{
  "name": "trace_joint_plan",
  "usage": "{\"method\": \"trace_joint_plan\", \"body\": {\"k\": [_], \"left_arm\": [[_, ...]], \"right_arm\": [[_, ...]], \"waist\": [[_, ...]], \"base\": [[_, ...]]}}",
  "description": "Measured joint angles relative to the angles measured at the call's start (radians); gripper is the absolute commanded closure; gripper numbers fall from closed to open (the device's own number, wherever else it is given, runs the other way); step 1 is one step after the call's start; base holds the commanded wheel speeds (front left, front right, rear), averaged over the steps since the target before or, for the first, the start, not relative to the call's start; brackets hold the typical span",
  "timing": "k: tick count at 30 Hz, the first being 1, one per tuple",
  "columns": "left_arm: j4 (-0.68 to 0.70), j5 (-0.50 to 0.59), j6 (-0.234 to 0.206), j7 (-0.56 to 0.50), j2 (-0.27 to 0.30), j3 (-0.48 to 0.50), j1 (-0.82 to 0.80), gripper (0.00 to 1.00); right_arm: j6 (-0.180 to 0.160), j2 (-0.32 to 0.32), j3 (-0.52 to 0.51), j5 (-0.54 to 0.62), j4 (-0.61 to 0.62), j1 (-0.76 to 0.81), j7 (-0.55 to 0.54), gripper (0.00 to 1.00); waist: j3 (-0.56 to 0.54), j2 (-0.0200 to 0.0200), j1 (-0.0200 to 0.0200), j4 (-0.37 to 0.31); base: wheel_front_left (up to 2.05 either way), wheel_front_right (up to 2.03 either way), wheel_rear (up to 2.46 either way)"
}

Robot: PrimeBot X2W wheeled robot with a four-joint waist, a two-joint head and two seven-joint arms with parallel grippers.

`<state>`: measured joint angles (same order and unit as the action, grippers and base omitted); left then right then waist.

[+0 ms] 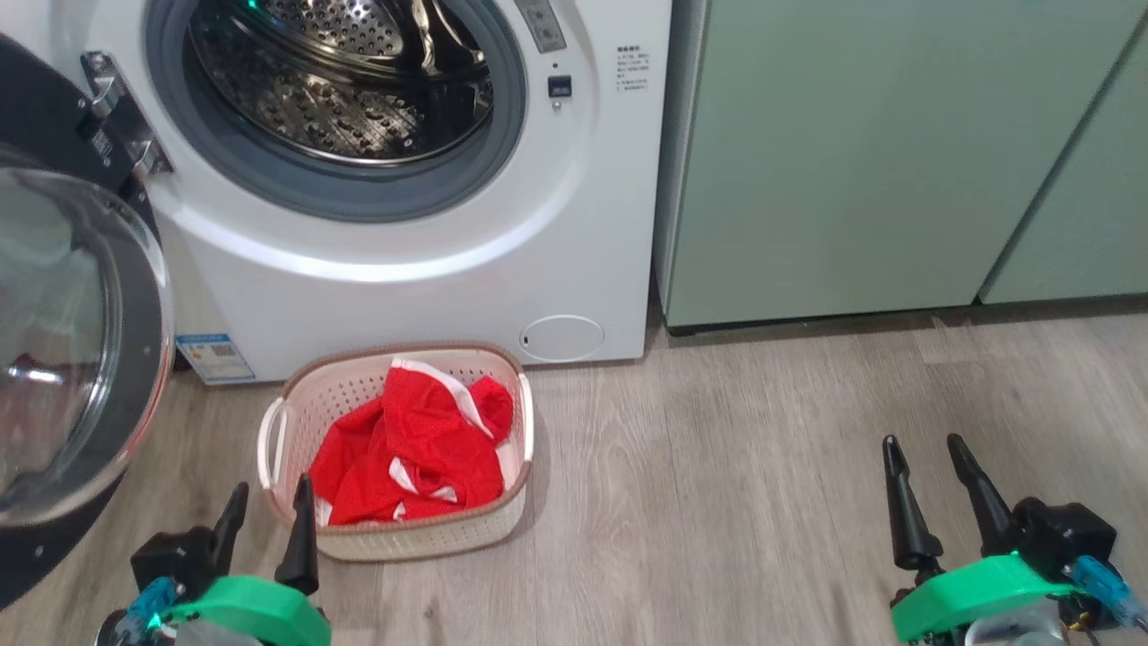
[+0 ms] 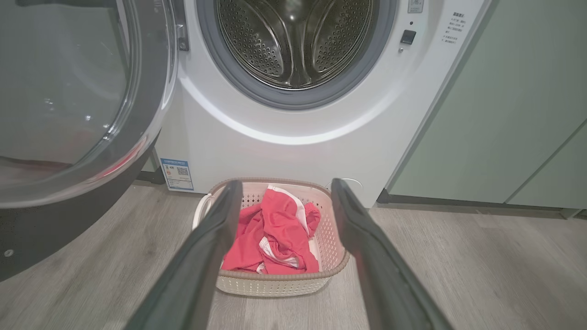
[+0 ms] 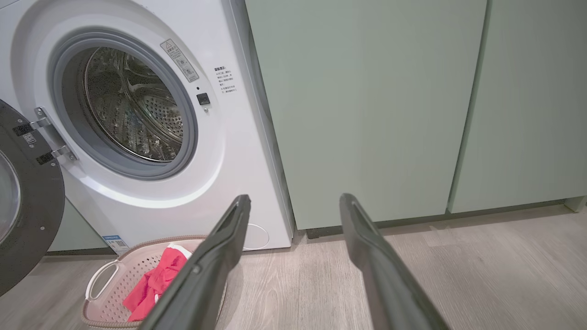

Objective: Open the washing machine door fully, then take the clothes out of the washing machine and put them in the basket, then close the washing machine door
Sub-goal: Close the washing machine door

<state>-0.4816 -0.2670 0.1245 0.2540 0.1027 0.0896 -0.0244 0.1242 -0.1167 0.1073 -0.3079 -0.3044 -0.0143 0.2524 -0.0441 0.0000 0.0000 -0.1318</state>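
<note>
While the door [image 1: 81,359] hangs wide, left gripper [image 1: 273,485] and right gripper [image 1: 922,441] gape empty over bare floor [image 1: 717,502].

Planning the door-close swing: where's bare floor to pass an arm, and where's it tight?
Free: wood floor right of the basket, between the pale green cabinets and the open right gripper. Tight: strip between the open washing machine door and the basket, with the open left gripper at its near end.
</note>
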Motion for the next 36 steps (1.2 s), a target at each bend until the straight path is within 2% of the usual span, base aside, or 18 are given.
{"method": "trace_joint_plan", "body": {"k": [7, 20, 29, 36], "left_arm": [[0.013, 0.000, 0.000, 0.000, -0.001, -0.004, 0.003, 0.00], [0.013, 0.000, 0.000, 0.000, -0.004, -0.006, 0.003, 0.00], [0.014, 0.001, 0.000, 0.000, -0.008, 0.004, 0.001, 0.00], [0.017, 0.012, 0.000, 0.000, -0.014, 0.028, 0.000, 0.00]], "right_arm": [[0.000, 0.000, -0.001, 0.000, 0.000, 0.010, 0.000, 0.00], [0.000, 0.006, -0.007, 0.000, -0.002, 0.018, 0.000, 0.00], [0.000, 0.016, -0.008, 0.000, -0.002, 0.018, 0.000, 0.00], [0.000, 0.021, -0.004, 0.000, 0.000, 0.018, 0.000, 0.00]], "waist": [[-0.001, 0.0000, 0.0000, 0.001], [-0.002, 0.0000, 0.0000, 0.034], [-0.003, 0.0000, 0.0000, 0.124], [0.000, 0.0000, 0.0000, 0.244]], "base": [[-0.86, 0.86, 0.00], [0.00, 0.00, 0.00], [0.00, 0.00, 0.00], [0.00, 0.00, 0.00]]}}
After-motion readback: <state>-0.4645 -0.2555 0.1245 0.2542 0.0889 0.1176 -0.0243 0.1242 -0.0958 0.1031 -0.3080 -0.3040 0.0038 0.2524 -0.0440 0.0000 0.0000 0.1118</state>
